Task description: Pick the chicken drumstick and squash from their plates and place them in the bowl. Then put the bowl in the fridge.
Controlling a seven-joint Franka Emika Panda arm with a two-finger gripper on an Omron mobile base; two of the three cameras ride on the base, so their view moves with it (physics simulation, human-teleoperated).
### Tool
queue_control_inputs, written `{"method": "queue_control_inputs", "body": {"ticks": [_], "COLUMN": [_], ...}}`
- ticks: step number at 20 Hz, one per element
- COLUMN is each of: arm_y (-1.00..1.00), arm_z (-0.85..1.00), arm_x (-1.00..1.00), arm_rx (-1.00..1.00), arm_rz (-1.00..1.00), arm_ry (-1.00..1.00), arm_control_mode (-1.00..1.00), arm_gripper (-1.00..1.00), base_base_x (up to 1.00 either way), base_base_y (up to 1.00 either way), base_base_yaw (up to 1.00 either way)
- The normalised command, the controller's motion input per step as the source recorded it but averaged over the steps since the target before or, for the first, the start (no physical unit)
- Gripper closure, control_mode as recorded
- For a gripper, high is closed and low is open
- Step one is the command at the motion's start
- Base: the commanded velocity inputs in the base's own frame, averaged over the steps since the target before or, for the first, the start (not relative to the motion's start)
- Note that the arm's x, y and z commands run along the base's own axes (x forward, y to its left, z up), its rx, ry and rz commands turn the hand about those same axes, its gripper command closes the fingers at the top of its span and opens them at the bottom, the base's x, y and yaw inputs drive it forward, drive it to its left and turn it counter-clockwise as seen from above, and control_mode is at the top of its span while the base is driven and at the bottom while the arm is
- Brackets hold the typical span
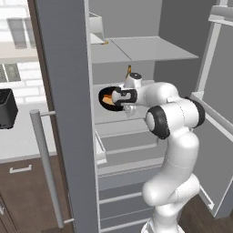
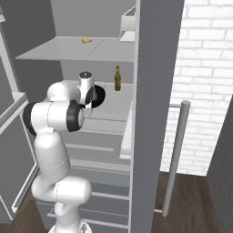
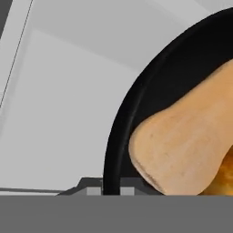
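Observation:
The glossy black bowl [image 1: 107, 98] hangs inside the open fridge [image 1: 63, 113], just above its middle shelf [image 2: 111, 109]. My gripper [image 1: 119, 97] is shut on the bowl's near rim [image 3: 119, 136]. Lying in the bowl is the pale tan squash [image 3: 182, 145], and the orange-brown chicken drumstick [image 3: 226, 175] peeks out beside it. In the right base view the bowl [image 2: 98, 95] shows past my gripper [image 2: 91, 99]. The plates are out of view.
A brown bottle [image 2: 117, 78] stands on the same shelf behind the bowl. A small orange item [image 2: 86, 40] lies on the upper shelf [image 1: 145, 50]. The fridge door [image 2: 152, 113] with its long bar handle [image 2: 175, 154] stands open beside the arm. Drawers [image 1: 127, 145] sit below.

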Motion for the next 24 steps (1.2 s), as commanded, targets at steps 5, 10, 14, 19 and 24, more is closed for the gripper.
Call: {"method": "queue_control_inputs", "body": {"ticks": [5,10,14,19,24], "arm_y": [0.05,0.00,0.00,0.00,0.00], "arm_z": [0.00,0.00,0.19,0.29,0.48], "arm_x": [0.04,-0.01,-0.18,-0.69,-0.94], "arm_rx": [0.00,0.00,0.00,0.00,0.00], "arm_rz": [0.04,0.03,0.04,0.00,0.00], "arm_ry": [0.00,0.00,-0.07,-0.12,-0.02], "arm_control_mode": [-1.00,-1.00,-1.00,-1.00,-1.00], "arm_gripper": [-1.00,-1.00,-1.00,-1.00,-1.00], "base_base_x": [0.00,0.00,0.00,0.00,0.00], "base_base_y": [0.00,0.00,0.00,0.00,0.00], "base_base_yaw": [0.00,0.00,0.00,0.00,0.00]}}
